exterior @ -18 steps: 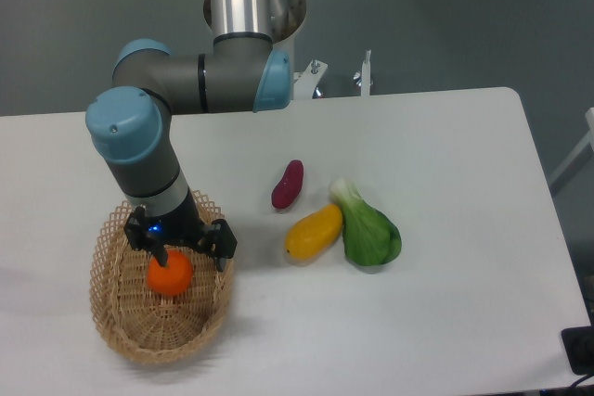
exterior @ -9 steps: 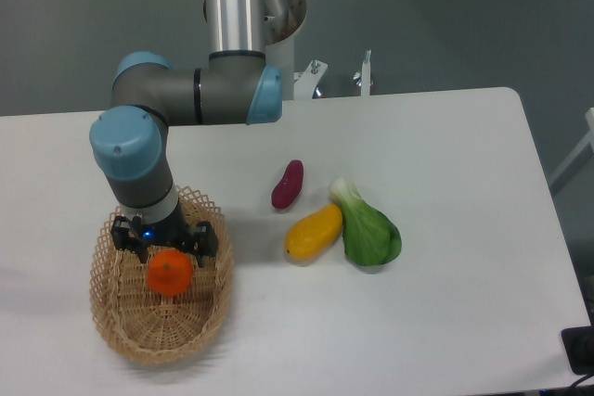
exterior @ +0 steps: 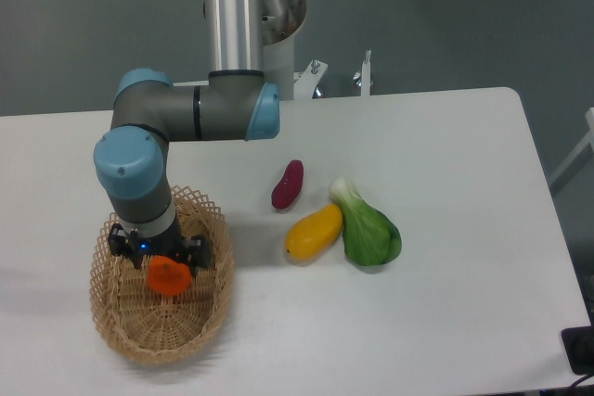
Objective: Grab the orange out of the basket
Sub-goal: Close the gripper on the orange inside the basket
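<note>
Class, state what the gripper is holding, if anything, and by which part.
It is holding nothing. The gripper sits over the orange in the basket, its fingers open.

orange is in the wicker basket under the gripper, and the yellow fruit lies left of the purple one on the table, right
Not quite. The camera view shows the yellow fruit lying to the right of and below the purple one, touching the green vegetable. The rest holds: the orange is in the wicker basket, under the gripper.
</note>
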Controlling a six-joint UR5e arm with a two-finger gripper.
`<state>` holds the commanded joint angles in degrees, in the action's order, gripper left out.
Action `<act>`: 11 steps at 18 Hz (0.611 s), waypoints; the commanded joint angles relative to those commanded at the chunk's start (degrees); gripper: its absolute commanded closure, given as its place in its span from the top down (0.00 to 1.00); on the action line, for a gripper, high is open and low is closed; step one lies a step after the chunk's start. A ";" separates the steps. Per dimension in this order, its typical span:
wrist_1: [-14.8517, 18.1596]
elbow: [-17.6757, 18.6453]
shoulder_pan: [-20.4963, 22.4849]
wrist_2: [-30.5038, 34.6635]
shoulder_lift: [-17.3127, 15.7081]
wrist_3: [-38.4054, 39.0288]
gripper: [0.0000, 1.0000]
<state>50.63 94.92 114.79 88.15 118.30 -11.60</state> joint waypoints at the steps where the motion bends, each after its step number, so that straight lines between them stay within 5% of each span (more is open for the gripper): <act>1: 0.00 -0.09 0.00 -0.09 0.44 -0.09 1.00; 11: -0.26 0.17 0.00 -0.35 1.50 0.00 1.00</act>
<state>50.36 95.10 114.79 87.80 119.79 -11.60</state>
